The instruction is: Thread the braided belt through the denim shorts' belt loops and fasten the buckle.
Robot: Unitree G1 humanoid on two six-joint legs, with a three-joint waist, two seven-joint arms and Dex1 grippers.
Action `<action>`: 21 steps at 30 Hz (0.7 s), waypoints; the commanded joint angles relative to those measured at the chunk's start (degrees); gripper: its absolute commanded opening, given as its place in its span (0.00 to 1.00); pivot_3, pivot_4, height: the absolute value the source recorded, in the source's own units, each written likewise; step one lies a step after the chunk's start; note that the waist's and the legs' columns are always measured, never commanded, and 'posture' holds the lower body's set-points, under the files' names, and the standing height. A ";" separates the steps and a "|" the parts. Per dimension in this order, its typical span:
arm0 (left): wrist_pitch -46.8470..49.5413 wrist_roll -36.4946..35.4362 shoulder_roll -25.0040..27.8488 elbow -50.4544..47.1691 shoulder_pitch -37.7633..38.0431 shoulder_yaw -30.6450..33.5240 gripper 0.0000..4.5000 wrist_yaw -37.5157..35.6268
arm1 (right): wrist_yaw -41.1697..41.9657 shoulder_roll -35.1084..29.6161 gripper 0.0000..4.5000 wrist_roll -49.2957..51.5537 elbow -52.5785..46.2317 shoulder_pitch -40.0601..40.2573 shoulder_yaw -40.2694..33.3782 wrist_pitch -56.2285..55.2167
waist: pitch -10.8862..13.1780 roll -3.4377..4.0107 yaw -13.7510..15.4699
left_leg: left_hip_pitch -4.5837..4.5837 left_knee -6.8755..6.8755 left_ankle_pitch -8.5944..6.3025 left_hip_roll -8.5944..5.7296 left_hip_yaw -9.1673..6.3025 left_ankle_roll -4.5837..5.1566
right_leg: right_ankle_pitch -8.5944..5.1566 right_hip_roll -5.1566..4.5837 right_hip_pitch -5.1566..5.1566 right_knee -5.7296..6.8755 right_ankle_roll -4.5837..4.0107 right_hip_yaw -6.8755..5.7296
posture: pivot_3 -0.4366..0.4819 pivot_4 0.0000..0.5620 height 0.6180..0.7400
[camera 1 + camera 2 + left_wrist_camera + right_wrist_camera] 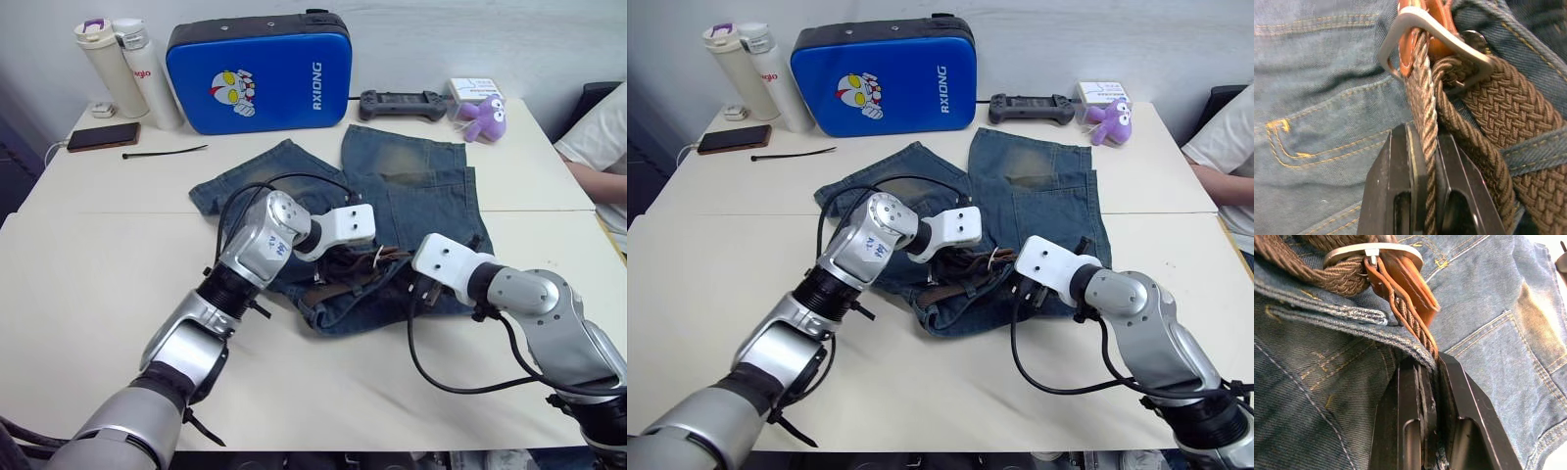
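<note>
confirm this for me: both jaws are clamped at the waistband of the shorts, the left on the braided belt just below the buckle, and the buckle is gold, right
Not quite: the buckle is silver, not gold, as the left wrist view shows. The rest holds: the left gripper is shut on the braided belt just below the buckle, and the right gripper is clamped at the waistband of the denim shorts.

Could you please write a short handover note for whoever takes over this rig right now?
Left gripper: shut on the dark brown braided belt, just below the square silver buckle.
Right gripper: shut at the waistband edge of the faded blue denim shorts, where the belt's tan leather tip runs down between its fingers.
The shorts lie flat on the white table. The belt lies along the waistband and passes through the buckle frame.
Left: whether the prong is seated cannot be told; check the fastening.
</note>
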 commanded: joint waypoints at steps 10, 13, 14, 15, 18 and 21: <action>-6.11 -1.81 -5.33 -1.61 -3.37 -3.12 0.00 4.16 | 2.01 1.66 0.01 1.65 -3.93 -0.90 1.64 -1.02 | 0.00 0.00 0.02 | 0.01 0.00 0.00 0.00 0.02 -0.01 | 0.00 0.00 0.00 0.01 0.00 0.01 | 0.48 0.27 1.00; -9.37 -1.27 -5.74 0.32 -4.57 -4.23 0.00 4.31 | 2.62 2.12 0.01 2.12 -4.46 -0.97 1.95 -0.82 | 0.00 0.00 0.03 | 0.01 0.00 0.00 0.00 0.02 -0.01 | 0.00 0.00 0.00 0.01 0.00 0.01 | 0.48 0.27 1.00; -10.19 -1.22 -6.02 1.08 -5.07 -4.46 0.00 4.30 | 2.76 2.27 0.01 2.18 -4.54 -1.04 2.02 -0.82 | 0.00 0.00 0.03 | 0.01 0.00 0.00 0.00 0.02 -0.01 | 0.00 0.01 0.00 0.01 0.00 0.01 | 0.48 0.27 1.00; -10.63 -1.30 -6.42 1.82 -5.55 -4.47 0.00 4.38 | 2.86 2.41 0.01 2.24 -4.59 -1.09 2.04 -0.85 | 0.00 0.00 0.02 | 0.01 0.00 0.00 0.00 0.02 -0.01 | 0.00 0.00 0.00 0.01 0.00 0.01 | 0.48 0.27 1.00; -12.00 -1.39 -7.79 4.66 -7.20 -4.17 0.00 5.43 | 3.04 2.55 0.01 2.15 -4.58 -1.16 2.09 -0.64 | 0.00 0.00 0.03 | 0.01 0.00 0.00 -0.01 0.03 -0.01 | 0.00 0.00 0.00 0.01 0.00 0.01 | 0.48 0.27 1.00; -12.45 -1.72 -8.96 7.40 -8.47 -3.30 0.00 6.64 | 3.23 2.54 0.01 2.14 -4.52 -1.16 2.11 -0.57 | 0.00 0.00 0.03 | 0.01 0.00 0.00 -0.01 0.03 -0.01 | 0.00 0.00 0.00 0.01 0.00 0.01 | 0.48 0.27 1.00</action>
